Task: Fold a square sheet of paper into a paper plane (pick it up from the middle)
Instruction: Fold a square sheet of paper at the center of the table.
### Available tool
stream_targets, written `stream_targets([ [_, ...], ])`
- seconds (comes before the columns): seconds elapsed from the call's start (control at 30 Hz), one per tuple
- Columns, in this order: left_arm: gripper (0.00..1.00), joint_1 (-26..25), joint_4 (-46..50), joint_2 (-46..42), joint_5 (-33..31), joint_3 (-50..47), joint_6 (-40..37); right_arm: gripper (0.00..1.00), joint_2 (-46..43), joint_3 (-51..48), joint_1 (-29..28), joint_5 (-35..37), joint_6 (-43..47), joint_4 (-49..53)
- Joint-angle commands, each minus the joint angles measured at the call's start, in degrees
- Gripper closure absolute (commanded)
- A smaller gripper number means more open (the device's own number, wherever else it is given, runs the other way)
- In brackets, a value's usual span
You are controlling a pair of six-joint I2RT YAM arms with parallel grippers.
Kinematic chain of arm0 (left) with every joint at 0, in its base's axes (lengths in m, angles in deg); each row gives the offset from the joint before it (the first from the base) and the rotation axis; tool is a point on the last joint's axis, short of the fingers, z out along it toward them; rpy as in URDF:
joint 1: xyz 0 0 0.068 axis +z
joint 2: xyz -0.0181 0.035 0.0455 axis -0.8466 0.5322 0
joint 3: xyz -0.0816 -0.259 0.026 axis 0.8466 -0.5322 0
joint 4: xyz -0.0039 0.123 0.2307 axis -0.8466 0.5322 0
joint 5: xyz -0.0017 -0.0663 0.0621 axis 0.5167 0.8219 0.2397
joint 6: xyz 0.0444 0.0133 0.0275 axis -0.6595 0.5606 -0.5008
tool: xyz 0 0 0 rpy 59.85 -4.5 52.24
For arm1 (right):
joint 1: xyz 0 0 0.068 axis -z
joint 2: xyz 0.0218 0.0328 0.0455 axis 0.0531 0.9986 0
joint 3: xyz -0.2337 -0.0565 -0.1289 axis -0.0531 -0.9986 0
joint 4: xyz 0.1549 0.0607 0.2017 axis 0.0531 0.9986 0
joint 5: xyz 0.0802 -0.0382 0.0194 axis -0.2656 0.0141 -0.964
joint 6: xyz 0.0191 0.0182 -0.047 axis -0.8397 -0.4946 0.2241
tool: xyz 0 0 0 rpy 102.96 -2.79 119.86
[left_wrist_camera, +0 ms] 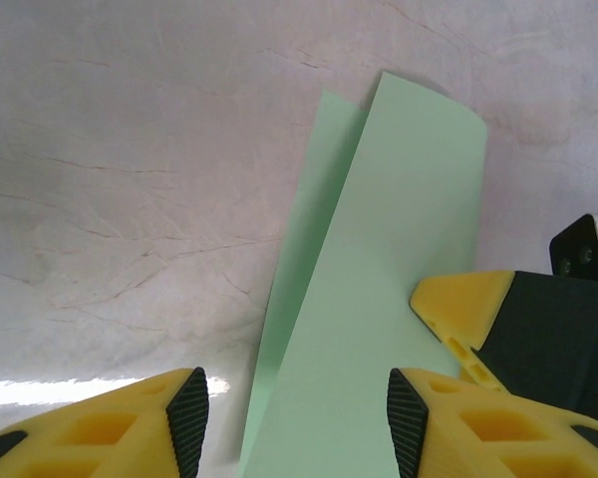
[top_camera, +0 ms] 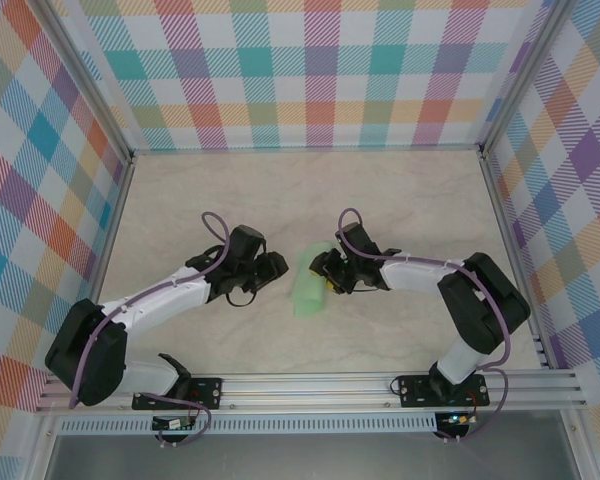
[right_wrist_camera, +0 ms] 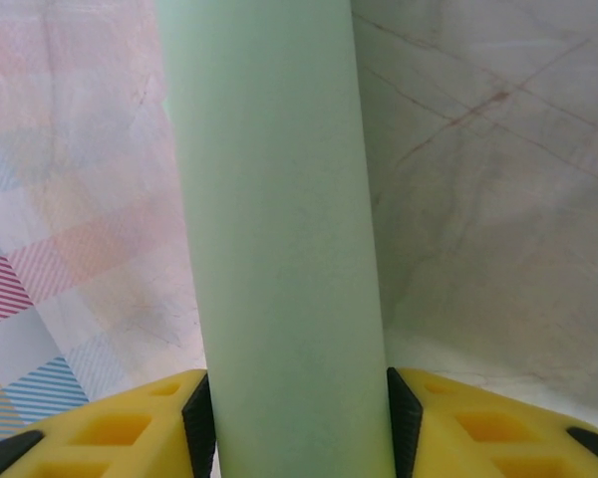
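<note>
Sheet of paper: you find the sheet of paper about midway between the left and right edges of the counter, somewhat closer to the near edge than to the far one. It is folded over into a long narrow strip, pale green and unmarked.
Fold: in your left wrist view the sheet of paper shows two layers, a narrower one peeking out along the left side of the upper one, over the pale veined counter.
Left gripper: your left gripper sits just to the left of the strip. Its jaws stand apart. From the wrist, the left gripper has the strip running up between its fingers, with bare counter showing between the paper and the left pad.
Right gripper: your right gripper is about midway along the strip, on its right side. From its wrist, the right gripper is part open around the sheet of paper, which fills the whole gap and meets both pads.
Contact: you can see a yellow finger of the right gripper touching the strip's right edge.
</note>
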Motion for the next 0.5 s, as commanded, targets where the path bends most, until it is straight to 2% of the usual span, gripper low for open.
stream_targets([
  [0.0,0.47,0.51,-3.67,2.42,4.06,-0.28,-0.6,0.48,-1.75,0.08,-0.53,-1.07,3.29,4.86],
  [0.3,0.47,-1.11,-5.41,7.59,6.71,0.77,-0.87,0.37,-1.6,4.69,-0.38,-3.0,14.23,15.66],
  [0.47,0.46,-2.2,-4.83,9.08,5.91,1.3,-0.98,0.35,-1.82,5.22,0.97,-4.15,18.74,19.31],
])
